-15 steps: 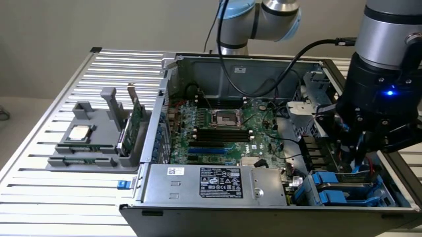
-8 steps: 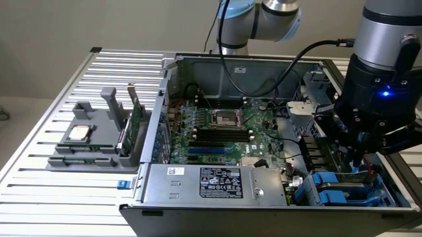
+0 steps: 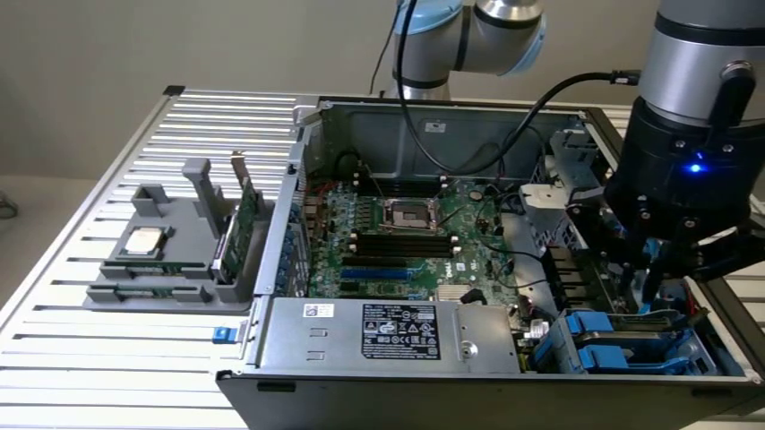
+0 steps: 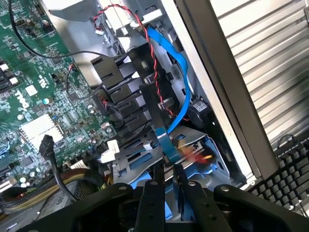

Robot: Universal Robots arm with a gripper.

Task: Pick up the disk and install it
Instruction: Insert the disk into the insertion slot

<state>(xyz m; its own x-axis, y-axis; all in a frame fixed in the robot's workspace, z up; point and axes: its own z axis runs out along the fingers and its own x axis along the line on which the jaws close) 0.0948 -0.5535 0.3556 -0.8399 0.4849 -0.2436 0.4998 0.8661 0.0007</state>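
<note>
The disk [image 3: 607, 348] lies low in the drive bay at the open case's near corner, on the exterior view's right. Its blue carrier frame is what I can see of it. My gripper [image 3: 646, 288] reaches down into the case just above that bay. In the wrist view the two black fingers [image 4: 155, 189] of the gripper [image 4: 167, 175] stand a narrow gap apart. Nothing is clamped between the tips. The carrier's blue plastic [image 4: 139, 185] lies just beyond them, inside the grey metal bay [image 4: 135, 159].
A blue ribbon cable [image 4: 179, 72] and a red-black twisted wire [image 4: 152, 58] run down past the bay. The motherboard [image 3: 400, 242] fills the case floor, with a labelled metal box [image 3: 400, 333] in front. A grey stand [image 3: 167, 260] holds a processor chip [image 3: 145, 239] and a green card [image 3: 245, 219].
</note>
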